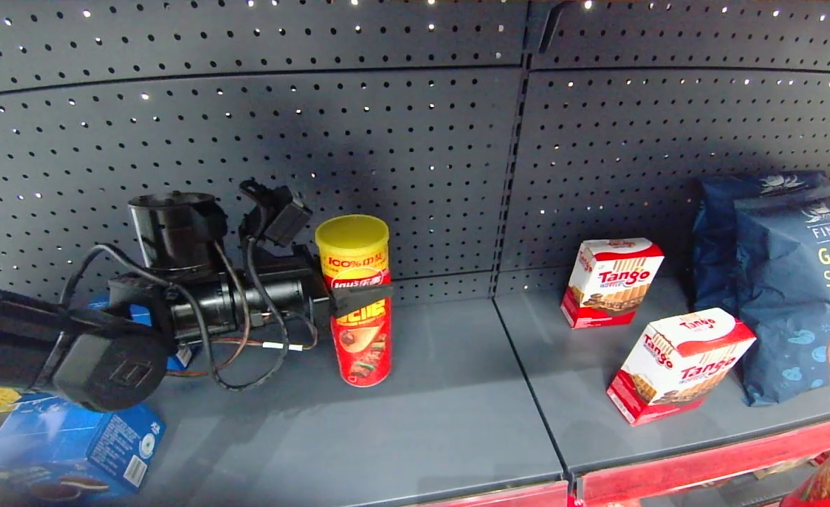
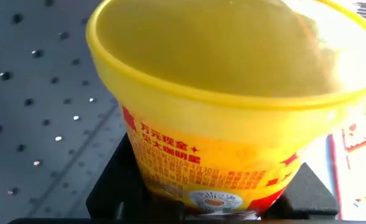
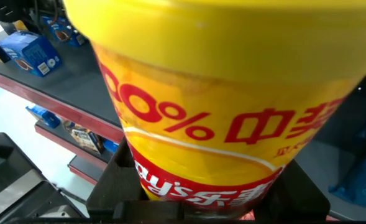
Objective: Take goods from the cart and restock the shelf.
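Observation:
A tall red chips can with a yellow lid (image 1: 363, 352) stands upright on the grey shelf (image 1: 457, 408), near the pegboard back wall. My left gripper (image 1: 362, 294) comes in from the left and is shut on the can's upper half. The left wrist view looks down on that can (image 2: 232, 124), with black fingers (image 2: 117, 186) on either side of it. In the right wrist view a second yellow-lidded chips can (image 3: 232, 93) sits very close to the camera. My right gripper (image 3: 207, 208) is shut on it, away from the shelf.
Two red-and-white wafer boxes (image 1: 611, 282) (image 1: 679, 365) lie on the shelf's right section, with dark blue snack bags (image 1: 802, 282) to the right of them. A blue cookie box (image 1: 70, 443) sits at the front left under my left arm. Bare shelf lies between the can and the wafer boxes.

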{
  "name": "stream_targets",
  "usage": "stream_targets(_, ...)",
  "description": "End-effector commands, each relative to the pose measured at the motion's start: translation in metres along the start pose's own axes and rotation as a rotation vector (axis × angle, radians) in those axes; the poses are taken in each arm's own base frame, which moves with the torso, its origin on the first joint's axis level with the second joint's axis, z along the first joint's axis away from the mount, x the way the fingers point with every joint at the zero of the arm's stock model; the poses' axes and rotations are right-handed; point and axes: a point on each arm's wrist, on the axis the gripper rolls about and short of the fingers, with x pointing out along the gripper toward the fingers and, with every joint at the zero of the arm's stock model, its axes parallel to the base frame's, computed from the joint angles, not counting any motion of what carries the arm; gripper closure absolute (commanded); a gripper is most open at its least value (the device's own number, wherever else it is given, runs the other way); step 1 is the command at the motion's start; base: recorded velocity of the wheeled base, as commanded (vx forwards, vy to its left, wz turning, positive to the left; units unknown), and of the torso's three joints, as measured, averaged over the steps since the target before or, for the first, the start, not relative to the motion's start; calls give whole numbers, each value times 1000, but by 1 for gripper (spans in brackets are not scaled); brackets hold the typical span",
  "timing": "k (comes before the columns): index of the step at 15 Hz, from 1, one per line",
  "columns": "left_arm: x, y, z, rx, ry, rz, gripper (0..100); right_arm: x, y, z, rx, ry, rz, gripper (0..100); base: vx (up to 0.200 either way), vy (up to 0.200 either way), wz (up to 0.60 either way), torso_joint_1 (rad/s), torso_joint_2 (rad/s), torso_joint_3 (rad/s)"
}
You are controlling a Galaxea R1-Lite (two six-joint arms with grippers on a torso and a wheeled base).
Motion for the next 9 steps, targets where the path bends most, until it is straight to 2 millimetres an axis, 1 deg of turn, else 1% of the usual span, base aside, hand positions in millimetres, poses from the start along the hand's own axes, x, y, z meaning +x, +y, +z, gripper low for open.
stream_targets(1, -13, -21, 12, 23, -21, -19, 100, -2, 0, 1, 2, -9, 0, 100, 0, 0, 0, 0, 0, 0)
stream_targets(7, -30, -40, 1, -3, 11, -24, 100, -2, -1, 0, 1, -9, -18, 100, 0, 0, 0, 0, 0, 0)
stream_targets(9, -33, -43, 0, -6, 14, -25, 100, -2, -1, 0, 1, -7, -18, 100, 0, 0, 0, 0, 0, 0)
